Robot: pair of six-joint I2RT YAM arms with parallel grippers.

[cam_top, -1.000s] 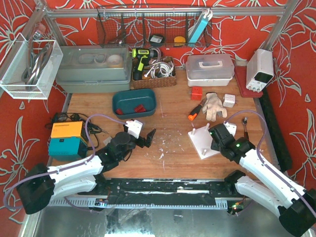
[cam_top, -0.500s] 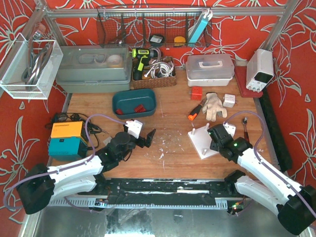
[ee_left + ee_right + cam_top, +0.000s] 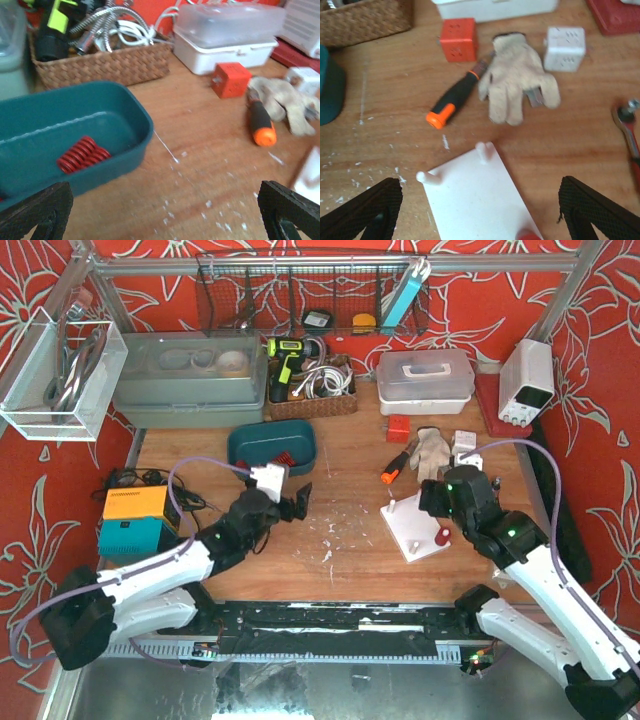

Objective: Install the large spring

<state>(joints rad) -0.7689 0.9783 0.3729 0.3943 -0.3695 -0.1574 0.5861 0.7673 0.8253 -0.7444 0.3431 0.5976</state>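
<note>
The red spring [image 3: 80,154] lies in the teal tray [image 3: 120,162] on the counter [image 3: 200,165], ahead of my left tool [image 3: 165,205], spread wide and empty; my right tool [image 3: 482,205] gapes too. I judge it light, stiff, prone to rolling: pinch across the coils mid-length.

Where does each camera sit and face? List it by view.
Top external: above and behind, looking down on the table; left arm and right arm.
Left wrist: low, facing the teal tray of springs; open left gripper below.
Right wrist: looking down at the white board; open right gripper below.
Shared: the screwdriver, in all three.
</note>
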